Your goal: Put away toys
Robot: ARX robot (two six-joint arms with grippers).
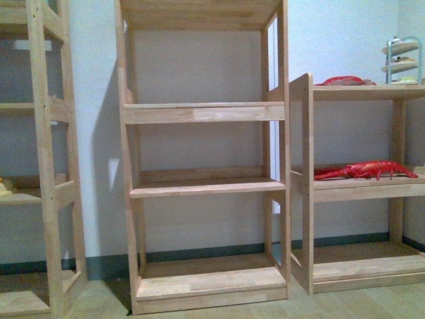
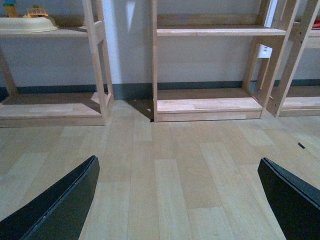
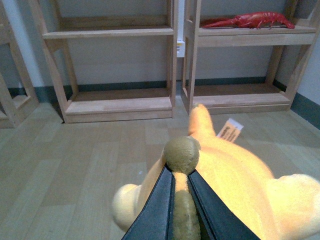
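right hand [image 3: 180, 172] pinched narrow on the tan tuft of the orange-yellow plush toy [image 3: 235, 175], toy over the wooden floor [image 3: 75, 165] | left hand [image 2: 177, 161] spread wide, low over floor | beyond: middle shelf unit [image 1: 206, 113] against wall | red lobster [image 1: 365, 170] on right unit's middle shelf

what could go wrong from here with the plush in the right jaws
1. The right jaws pinch the plush toy only by its small olive tuft; the big body may slip free.
2. That bulky body might snag an upright of the shelf unit on the way in.
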